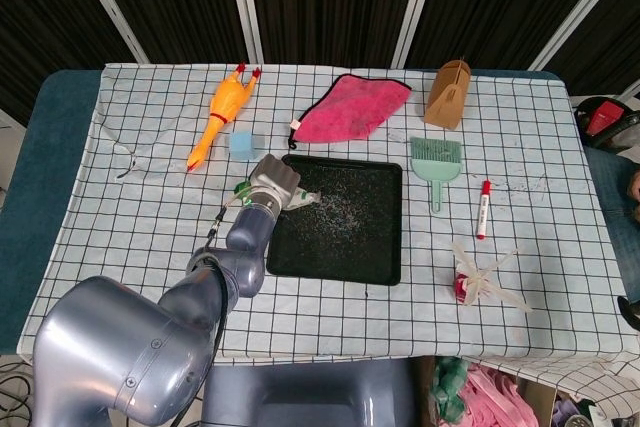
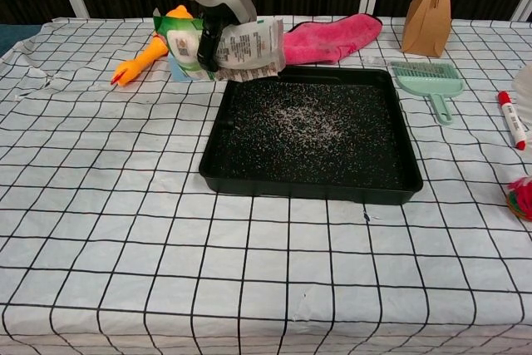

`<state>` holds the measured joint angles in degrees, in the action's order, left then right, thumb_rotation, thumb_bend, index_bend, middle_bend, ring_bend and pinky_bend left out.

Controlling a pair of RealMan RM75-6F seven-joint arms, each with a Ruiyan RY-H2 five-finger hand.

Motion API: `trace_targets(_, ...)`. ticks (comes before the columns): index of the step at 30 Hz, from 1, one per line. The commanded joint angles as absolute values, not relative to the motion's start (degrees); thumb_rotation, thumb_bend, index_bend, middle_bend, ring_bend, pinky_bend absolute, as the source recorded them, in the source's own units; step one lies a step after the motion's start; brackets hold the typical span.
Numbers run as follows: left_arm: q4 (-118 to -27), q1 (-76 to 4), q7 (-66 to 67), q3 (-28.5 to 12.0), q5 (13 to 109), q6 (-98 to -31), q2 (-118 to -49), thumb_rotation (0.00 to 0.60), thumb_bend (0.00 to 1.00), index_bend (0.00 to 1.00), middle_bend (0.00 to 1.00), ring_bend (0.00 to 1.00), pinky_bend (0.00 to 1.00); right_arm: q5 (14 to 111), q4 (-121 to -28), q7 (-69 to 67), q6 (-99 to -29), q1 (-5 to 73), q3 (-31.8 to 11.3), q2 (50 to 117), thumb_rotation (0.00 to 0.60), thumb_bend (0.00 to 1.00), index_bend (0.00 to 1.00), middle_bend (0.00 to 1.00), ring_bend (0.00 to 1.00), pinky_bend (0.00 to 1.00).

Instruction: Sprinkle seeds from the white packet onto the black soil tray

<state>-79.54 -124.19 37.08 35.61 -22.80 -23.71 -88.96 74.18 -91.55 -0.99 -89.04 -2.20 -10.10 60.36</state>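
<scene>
overhead, the white packet [image 1: 301,199] is seen gripped by the left hand [image 1: 272,183] above the far-left corner region of the black soil tray [image 1: 340,262], at the tray's left edge as viewed by the head camera. in the chest view the packet [image 2: 247,49] is held tilted, its printed face turned toward the camera and its lower right corner hanging over the tray's [image 2: 218,174] far-left corner; the dark fingers [image 2: 208,46] of the left hand [image 2: 204,43] are closed across the packet's left part, with a green-printed end of the packet showing to their left. pale seeds [image 2: 303,120] are scattered over the middle of the dark soil. the right hand is not shown in either view.

on the checked tablecloth [image 1: 140,217] a yellow rubber chicken [image 1: 220,115] is laid at the far left, with a small blue block [image 1: 241,143] just beside it. a pink cloth [image 1: 350,109] is spread just beyond the tray, and a brown paper bag [image 1: 449,93] is stood upright further right. a green hand brush [image 1: 437,160] is laid to the right of the tray, a red marker [image 1: 484,209] further right, and a clear wrapped item with red inside [image 1: 476,279] nearer the front right.
</scene>
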Motion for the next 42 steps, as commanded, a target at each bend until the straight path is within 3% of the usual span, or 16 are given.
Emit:
trace_targets(1,-79.48,-124.43,36.85,35.82,-22.91,-23.40,-89.11,0.600,0.69,0.49,0.49,0.35,0.41,74.15,-91.57,-0.98,-89.04,-2.21,-10.11,60.35,0.600,0.20,0.26,0.04,0.15,0.33)
trace_targets(30,-77.69,-128.64,32.07,42.41,-24.80,-19.21,-93.09,0.600,0.68,0.48,0.48,0.35,0.40,73.92,-91.45,-0.94,-88.93,-2.15,-10.25,60.41,0.600,0.20,0.26,0.04,0.15,0.33)
trace_targets(38,-77.47,-126.66,28.46,40.15,-19.67,-21.46,-91.87,0.600,0.68,0.49,0.48,0.35,0.40,74.09,-91.58,-0.95,-89.08,-2.23,-10.21,60.32,0.600,0.20,0.26,0.04,0.15,0.33)
trace_targets(42,-77.35,-123.17,25.58,36.38,-14.48,-25.27,-90.43,0.600,0.68,0.49,0.48,0.35,0.40,74.17,-91.60,-0.81,-88.99,-2.16,-10.14,60.38,0.600,0.20,0.26,0.04,0.15,0.33)
